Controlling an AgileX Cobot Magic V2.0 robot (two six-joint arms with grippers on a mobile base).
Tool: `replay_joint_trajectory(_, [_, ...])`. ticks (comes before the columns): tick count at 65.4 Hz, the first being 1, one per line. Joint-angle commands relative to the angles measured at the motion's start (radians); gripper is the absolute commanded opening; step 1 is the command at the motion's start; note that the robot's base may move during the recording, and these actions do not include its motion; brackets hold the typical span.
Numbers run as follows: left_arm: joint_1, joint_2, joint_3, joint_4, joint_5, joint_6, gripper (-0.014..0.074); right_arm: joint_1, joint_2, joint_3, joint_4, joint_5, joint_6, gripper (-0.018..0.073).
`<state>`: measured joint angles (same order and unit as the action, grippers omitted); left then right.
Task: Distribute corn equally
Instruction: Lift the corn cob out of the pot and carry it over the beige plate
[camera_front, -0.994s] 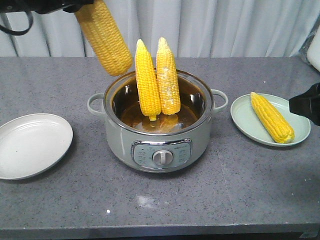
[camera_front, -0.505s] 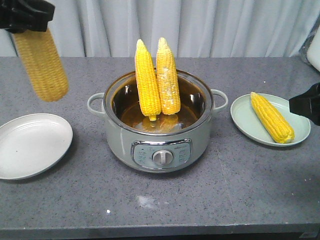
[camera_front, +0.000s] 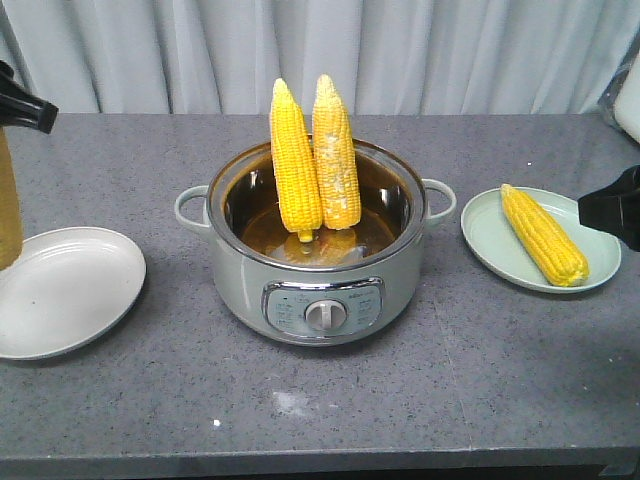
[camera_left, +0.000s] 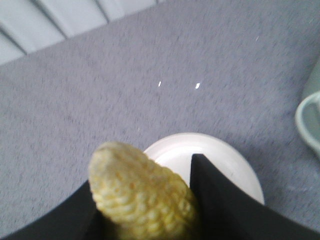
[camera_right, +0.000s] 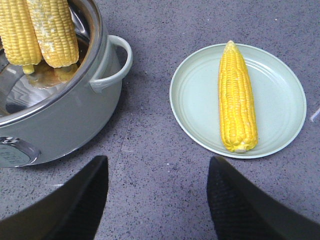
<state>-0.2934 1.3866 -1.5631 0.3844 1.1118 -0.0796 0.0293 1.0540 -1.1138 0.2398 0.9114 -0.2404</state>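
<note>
Two corn cobs (camera_front: 312, 155) stand upright in the grey-green pot (camera_front: 315, 285) at the table's middle; the right one (camera_front: 338, 160) has pale whitish patches. A third cob (camera_right: 236, 97) lies on the pale green plate (camera_right: 192, 92) at the right. My left gripper (camera_left: 145, 175) is shut on a fourth cob (camera_left: 137, 187), which hangs at the far left edge (camera_front: 8, 205) above the rim of the white plate (camera_front: 70, 290). My right gripper (camera_right: 157, 162) is open at the far right edge, beside the green plate.
Grey curtains hang behind the table's back edge. The pot's side handles (camera_front: 190, 207) stick out left and right. Its control knob (camera_front: 323, 315) faces front. The white plate holds nothing.
My left gripper carried its cob from above the pot's left side leftward and down to the frame's left edge, beside the white plate. The right gripper has not moved.
</note>
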Motion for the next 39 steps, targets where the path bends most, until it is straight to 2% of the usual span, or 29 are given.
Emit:
replay_joint_trajectory(1, [-0.004, 0.005, -0.033, 0.055, -0.003, -0.011, 0.0218, -0.001, -0.016, -0.024, 0.012, -0.049, -0.010, 0.0417])
replay_joint_trajectory(23, [0.001, 0.114, -0.033, 0.076, 0.036, 0.000, 0.0227, -0.001, -0.016, -0.024, 0.012, -0.049, -0.010, 0.0417])
replay_joint_trajectory(39, [0.103, 0.191, -0.033, -0.013, 0.044, 0.080, 0.0244, -0.001, -0.016, -0.024, 0.012, -0.049, -0.010, 0.0417])
